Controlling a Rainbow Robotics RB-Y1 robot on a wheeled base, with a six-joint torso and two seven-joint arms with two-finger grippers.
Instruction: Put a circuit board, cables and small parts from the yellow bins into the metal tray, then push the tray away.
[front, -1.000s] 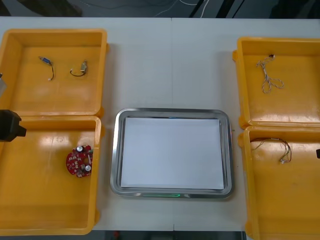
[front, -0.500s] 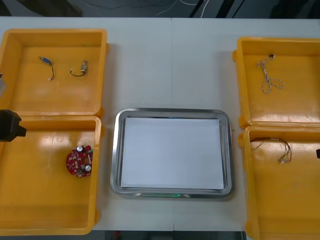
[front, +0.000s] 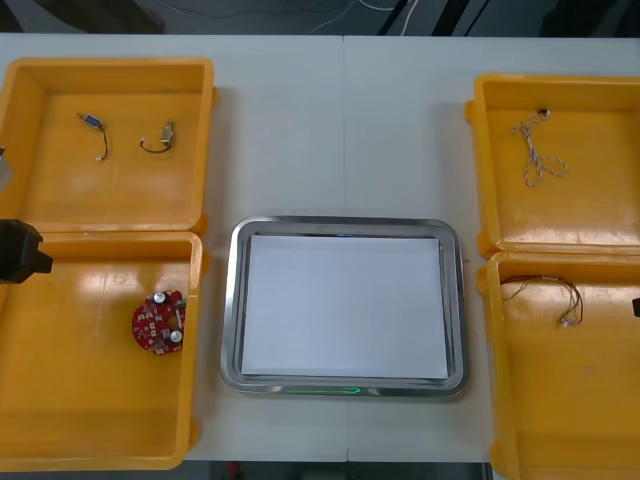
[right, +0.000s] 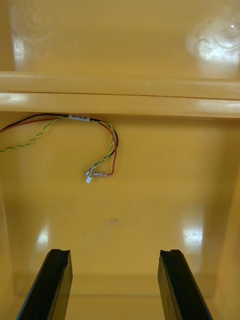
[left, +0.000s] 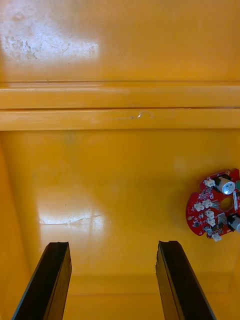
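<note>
Nothing has moved: the tray (front: 232, 300) holds nothing, so every step remains. Left gripper (left: 112, 247), fingers (left: 50, 280) wide apart and empty, hangs over the eight-o'clock bin (front: 193, 400) near the board (front: 159, 322); right gripper (right: 114, 255), equally open, faces the four-o'clock cable (right: 114, 142).

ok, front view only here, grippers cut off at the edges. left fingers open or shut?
Observer: Open. The left gripper has its fingers apart, nothing between them.
Operator: board lined up?
Observer: No. The circuit board lies off to one side, outside the fingers' gap.
Operator: right side?
Observer: The right gripper is open too; the loose end of the red and yellow cable lies ahead of its gap, untouched.
</note>
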